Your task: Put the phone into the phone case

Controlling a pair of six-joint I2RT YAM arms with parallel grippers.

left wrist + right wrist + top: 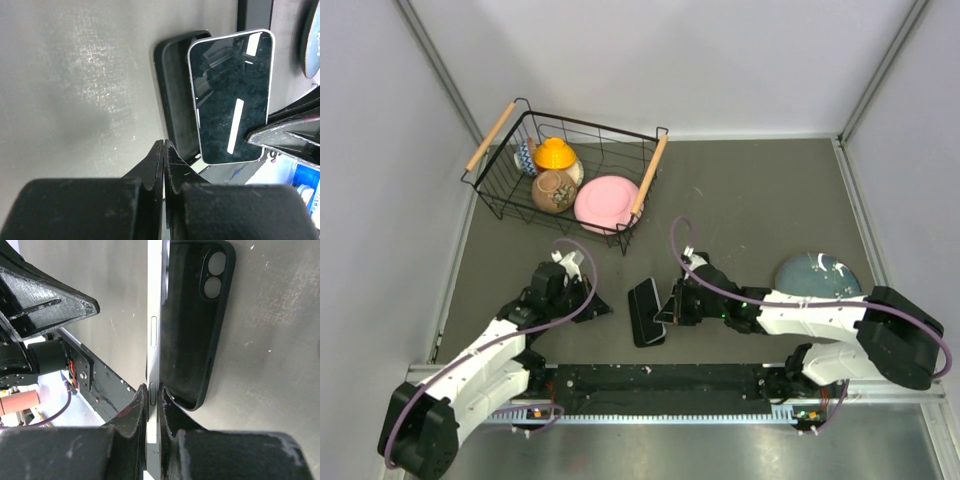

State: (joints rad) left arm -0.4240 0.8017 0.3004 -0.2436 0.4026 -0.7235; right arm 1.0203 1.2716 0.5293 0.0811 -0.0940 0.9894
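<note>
Near the worktop's [760,200] front edge, the phone [155,315] was pinched by the right jaws and held on its long edge. It was tilted against one wall of the open phone case [192,330], which lay flat. The left jaws were pressed together, empty, just beside the case's opposite side. Insertion was judged begun but unfinished. Next, the phone would need to be lowered flat and pressed in while the case was steadied.

The phone [231,97] is hiding the phone case's [172,90] right side, while the plate [312,45] is running off the left wrist view's right edge.
</note>
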